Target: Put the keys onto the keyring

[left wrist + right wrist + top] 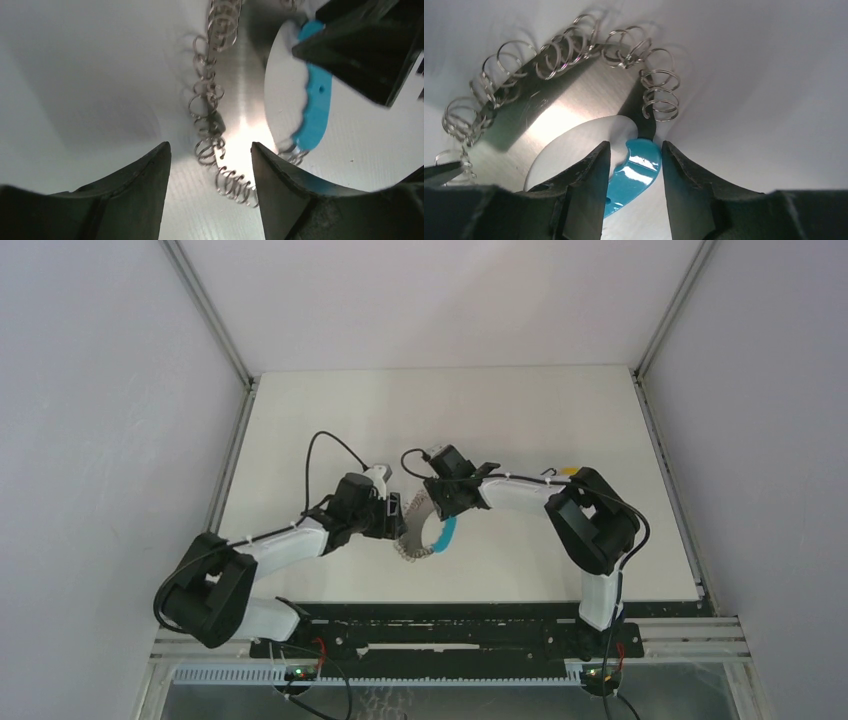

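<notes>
The keyring lies on the table between both arms. The right gripper straddles its blue band; I cannot tell whether it pinches. The left gripper is spread wide over the chain, not touching it. The step looks like securing the ring, and next it needs a firm hold.
</notes>
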Action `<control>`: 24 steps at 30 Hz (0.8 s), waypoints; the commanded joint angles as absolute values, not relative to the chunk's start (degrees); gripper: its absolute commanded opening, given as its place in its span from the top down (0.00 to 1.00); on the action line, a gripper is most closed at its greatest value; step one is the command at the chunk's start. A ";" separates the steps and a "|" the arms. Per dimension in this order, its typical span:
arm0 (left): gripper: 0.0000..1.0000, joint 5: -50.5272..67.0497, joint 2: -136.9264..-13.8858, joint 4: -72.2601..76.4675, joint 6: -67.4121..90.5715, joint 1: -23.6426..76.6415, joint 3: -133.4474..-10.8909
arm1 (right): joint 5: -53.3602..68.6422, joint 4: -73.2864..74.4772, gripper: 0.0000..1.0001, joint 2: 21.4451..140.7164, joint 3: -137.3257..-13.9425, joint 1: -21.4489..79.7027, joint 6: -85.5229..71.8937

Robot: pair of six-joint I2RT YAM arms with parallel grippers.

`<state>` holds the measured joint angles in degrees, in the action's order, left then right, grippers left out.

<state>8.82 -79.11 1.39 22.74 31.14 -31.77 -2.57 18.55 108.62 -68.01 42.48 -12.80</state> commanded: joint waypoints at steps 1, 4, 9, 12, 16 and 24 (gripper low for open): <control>0.34 3.94 -73.01 -1.69 20.47 31.49 -32.65 | -0.38 22.87 0.57 106.66 -67.26 47.01 -19.20; 0.33 2.85 -70.14 -2.68 20.88 31.47 -31.66 | 2.44 21.83 0.57 105.46 -67.24 49.22 -19.92; 0.32 3.16 -66.62 -3.90 21.83 31.53 -30.55 | 2.26 22.06 0.56 100.90 -66.07 48.98 -19.35; 0.33 3.18 -65.48 -3.96 22.29 32.54 -30.00 | 0.31 22.63 0.56 97.46 -64.22 46.76 -18.48; 0.33 2.64 -65.52 -3.91 23.00 34.85 -30.36 | -1.81 23.42 0.56 92.99 -60.24 41.09 -18.12; 0.31 2.80 -65.55 -1.83 22.54 35.60 -31.41 | -4.95 26.48 0.56 85.76 -56.67 27.96 -18.84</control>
<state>3.18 -66.57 -4.32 22.48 35.48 -31.07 -2.70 25.06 89.41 -57.41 32.73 -17.78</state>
